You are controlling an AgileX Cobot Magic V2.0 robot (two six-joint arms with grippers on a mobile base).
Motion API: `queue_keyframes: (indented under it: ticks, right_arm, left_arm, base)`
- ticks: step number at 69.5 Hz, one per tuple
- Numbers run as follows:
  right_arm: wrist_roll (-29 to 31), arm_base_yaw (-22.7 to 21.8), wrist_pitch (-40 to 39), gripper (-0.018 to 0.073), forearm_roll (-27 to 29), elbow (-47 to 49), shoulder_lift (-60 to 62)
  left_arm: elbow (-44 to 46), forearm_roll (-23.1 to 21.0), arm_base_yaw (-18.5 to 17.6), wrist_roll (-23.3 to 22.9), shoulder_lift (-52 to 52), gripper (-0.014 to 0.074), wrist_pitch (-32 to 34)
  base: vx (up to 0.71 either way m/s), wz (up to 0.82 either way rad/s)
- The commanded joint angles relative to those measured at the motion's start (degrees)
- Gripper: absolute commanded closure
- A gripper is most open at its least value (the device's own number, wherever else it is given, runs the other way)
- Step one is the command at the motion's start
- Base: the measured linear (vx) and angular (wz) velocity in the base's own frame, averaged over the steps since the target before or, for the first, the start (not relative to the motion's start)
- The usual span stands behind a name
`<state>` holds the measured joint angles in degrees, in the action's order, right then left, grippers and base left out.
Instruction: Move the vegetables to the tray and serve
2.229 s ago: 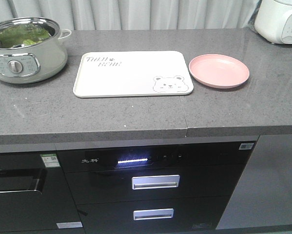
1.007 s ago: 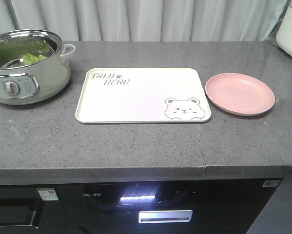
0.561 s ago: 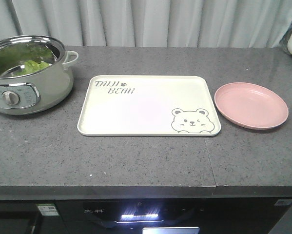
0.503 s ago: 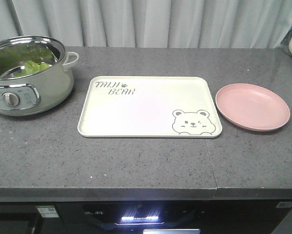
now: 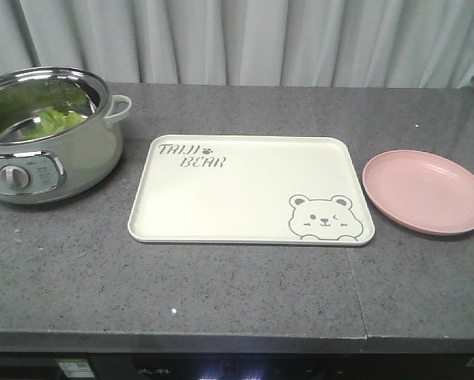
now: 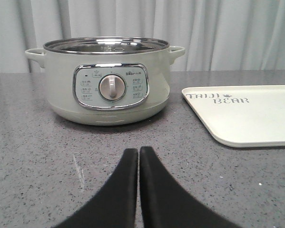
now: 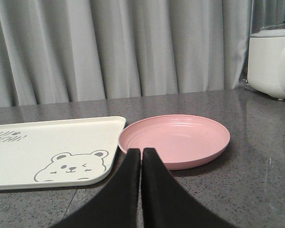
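Vegetables point(image 5: 58, 120) half behind pot point(image 5: 82, 162) wall

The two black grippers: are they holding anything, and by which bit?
No, nothing. The left gripper and the right gripper are both shut and empty; the lettuce lies in the electric pot.

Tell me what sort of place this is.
Likely a kitchen: a grey stone countertop, an electric cooking pot holding lettuce, and a pink plate beside a tray.

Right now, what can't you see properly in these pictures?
Lettuce: front view shows only some; the pot wall hides the rest, and the left wrist view shows none.
Pot dial labels: left wrist view, too small to read.
White appliance: right wrist view, cut off by the right edge.
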<state>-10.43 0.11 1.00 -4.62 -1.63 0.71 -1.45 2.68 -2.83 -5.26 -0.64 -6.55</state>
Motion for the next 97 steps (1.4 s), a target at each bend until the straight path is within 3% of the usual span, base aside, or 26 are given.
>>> queue_keyframes:
  ticks: [1,97]
  right_arm:
    - [0.2,-0.3,-4.3,0.0562,-0.1,-0.9,0.3]
    - [0.2,-0.3,-4.4,0.0562,-0.1,-0.9,0.3]
  left_arm:
    - [-1.3,0.0,0.0,-0.4,-0.3,0.0602,4.1]
    - [-1.3,0.0,0.0,-0.4,-0.3,0.0602,4.1]
  base:
    - [0.06,0.02]
    - [0.02,0.00]
